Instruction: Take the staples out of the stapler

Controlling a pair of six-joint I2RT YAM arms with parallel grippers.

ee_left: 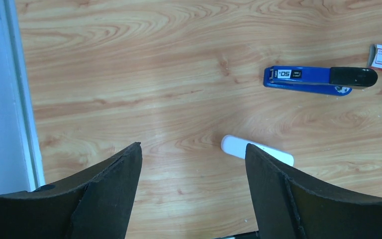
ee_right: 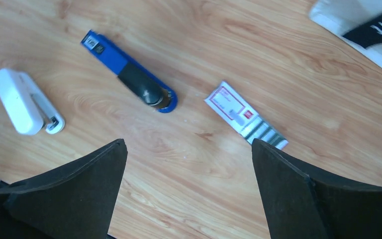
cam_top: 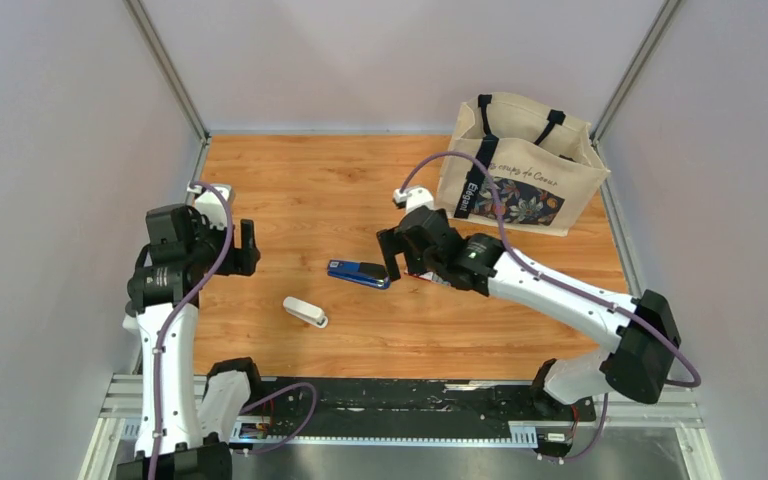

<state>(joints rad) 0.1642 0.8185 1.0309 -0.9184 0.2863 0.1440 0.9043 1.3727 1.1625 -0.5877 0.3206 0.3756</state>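
Observation:
The dark-blue stapler lies closed and flat on the wooden table near its middle. It also shows in the left wrist view and in the right wrist view. My right gripper hovers just right of the stapler's black end, open and empty, with the small staple box on the table just beyond its jaws. My left gripper is open and empty at the left side of the table, well apart from the stapler, above bare wood.
A white stapler lies in front of the blue one. A small white and red staple box with staple strips showing lies to the right of the blue stapler. A canvas tote bag stands at the back right. Grey walls enclose the table.

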